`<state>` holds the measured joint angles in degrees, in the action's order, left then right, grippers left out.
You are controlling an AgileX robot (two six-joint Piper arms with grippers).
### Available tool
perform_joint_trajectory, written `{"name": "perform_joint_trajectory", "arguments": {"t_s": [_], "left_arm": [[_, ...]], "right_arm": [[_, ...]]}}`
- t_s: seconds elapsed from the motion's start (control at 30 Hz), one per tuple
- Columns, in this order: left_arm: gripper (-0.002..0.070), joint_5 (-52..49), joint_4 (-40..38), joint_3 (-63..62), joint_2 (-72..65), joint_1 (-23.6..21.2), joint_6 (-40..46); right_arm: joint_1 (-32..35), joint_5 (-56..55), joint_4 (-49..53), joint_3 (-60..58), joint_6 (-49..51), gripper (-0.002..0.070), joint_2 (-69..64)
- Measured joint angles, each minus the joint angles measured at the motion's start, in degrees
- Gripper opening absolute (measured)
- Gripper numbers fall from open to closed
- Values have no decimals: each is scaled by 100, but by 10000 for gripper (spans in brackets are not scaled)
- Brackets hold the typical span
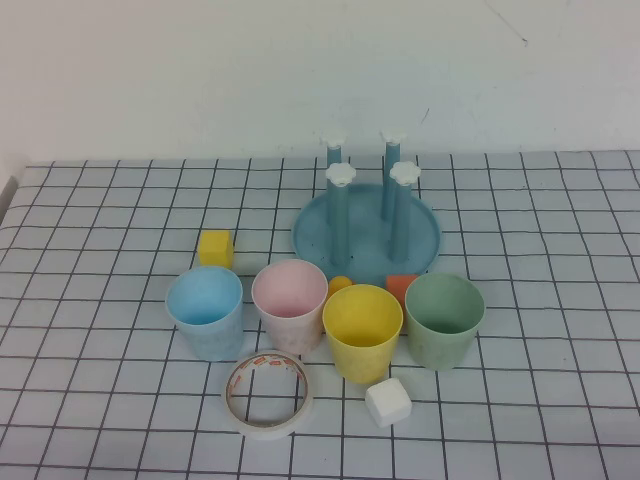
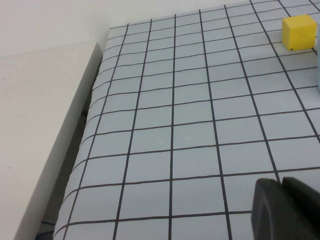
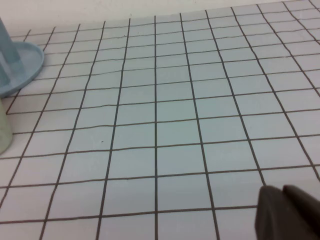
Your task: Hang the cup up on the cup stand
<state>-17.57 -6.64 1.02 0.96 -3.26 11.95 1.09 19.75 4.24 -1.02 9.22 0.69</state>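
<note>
The light blue cup (image 1: 205, 312) stands upright at the left end of a row of cups in the high view; a sliver of it (image 2: 318, 60) shows in the left wrist view. The cup stand (image 1: 367, 232), a round blue tray with four white-capped pegs, stands behind the row with nothing on its pegs; its rim (image 3: 20, 65) shows in the right wrist view. Neither arm shows in the high view. My left gripper (image 2: 281, 181) is shut and empty over bare table, off to the cup's left. My right gripper (image 3: 281, 189) is shut and empty over bare table, right of the stand.
A pink cup (image 1: 290, 305), a yellow cup (image 1: 362, 331) and a pale green cup (image 1: 444, 320) stand in the row. A tape roll (image 1: 268, 394) and a white cube (image 1: 388, 402) lie in front. A yellow cube (image 1: 215, 247), an orange cube (image 1: 400, 288) and a small yellow ball (image 1: 340, 285) lie behind. The table's left edge (image 2: 95, 85) is near.
</note>
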Motion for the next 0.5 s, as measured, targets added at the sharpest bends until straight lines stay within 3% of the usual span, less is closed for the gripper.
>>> {"name": "perform_joint_trajectory", "arguments": {"t_s": [0.5], "left_arm": [[-1, 0, 0, 0, 0, 0, 12]], "right_arm": [[0, 0, 178, 0, 0, -1, 0]]}}
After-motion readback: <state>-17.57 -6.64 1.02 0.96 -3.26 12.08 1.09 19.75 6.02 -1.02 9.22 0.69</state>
